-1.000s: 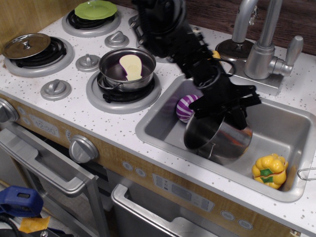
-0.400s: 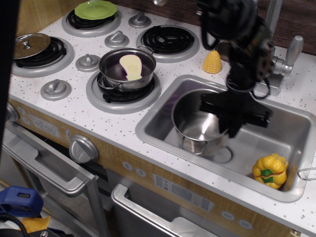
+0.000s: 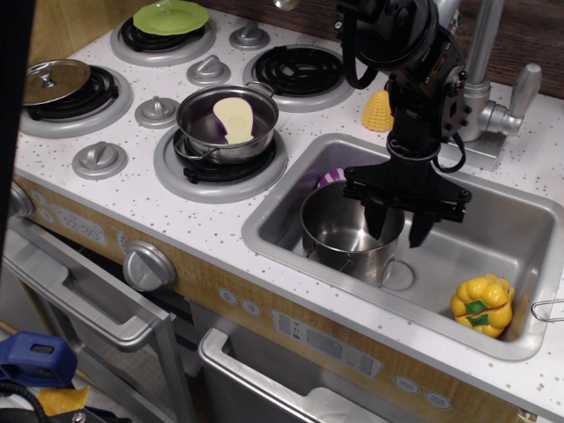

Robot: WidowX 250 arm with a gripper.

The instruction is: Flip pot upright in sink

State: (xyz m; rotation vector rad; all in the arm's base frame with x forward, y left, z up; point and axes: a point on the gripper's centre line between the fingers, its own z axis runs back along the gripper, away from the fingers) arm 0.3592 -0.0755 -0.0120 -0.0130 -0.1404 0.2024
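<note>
The shiny steel pot (image 3: 344, 236) stands upright in the left part of the sink (image 3: 520, 231), its open mouth facing up. My gripper (image 3: 397, 226) hangs over the pot's right rim with its two dark fingers spread apart. One finger (image 3: 375, 218) is over the pot's mouth and the other is just outside the rim. It holds nothing that I can see.
A yellow toy pepper (image 3: 481, 304) lies in the sink's front right corner. A purple striped object (image 3: 330, 179) peeks out behind the pot. A pan (image 3: 226, 121) with a pale piece sits on the front burner. A yellow corn (image 3: 379, 110) and the faucet (image 3: 483, 84) stand behind the sink.
The pot went from lying tilted on its side in the gripper to standing upright on the sink floor. The gripper has opened and shifted slightly left over the rim.
</note>
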